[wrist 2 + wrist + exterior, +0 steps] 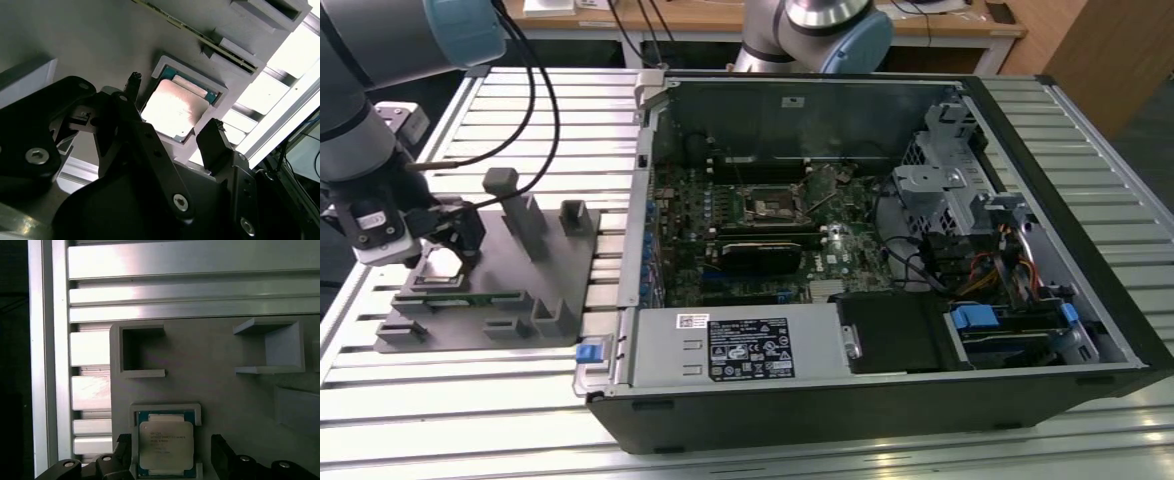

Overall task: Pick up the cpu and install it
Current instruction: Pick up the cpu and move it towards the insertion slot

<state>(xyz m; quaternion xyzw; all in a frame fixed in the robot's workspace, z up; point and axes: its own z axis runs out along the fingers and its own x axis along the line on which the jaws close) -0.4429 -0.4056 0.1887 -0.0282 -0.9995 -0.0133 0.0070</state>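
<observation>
The cpu point(166, 445), a small square chip with a silvery top, lies flat in a framed recess of the grey tray point(220, 390). In the second wrist view the cpu point(175, 107) shines brightly in that same recess. My gripper point(172, 452) hangs just above it, open, with one black finger point(132, 84) on one side of the chip and the other finger point(214, 136) on the opposite side. Neither finger touches the chip. In the exterior view the gripper point(440, 252) is over the tray point(494, 300) at the view's left, and the cpu point(443, 263) shows as a bright patch beneath it.
Upright grey blocks point(523, 215) rise from the tray close to the gripper. An open computer case point(881, 250) lies on the slatted metal table point(454, 400) to the exterior view's right, with the black motherboard socket point(767, 207) near its middle. A second arm's base point(814, 30) stands behind the case.
</observation>
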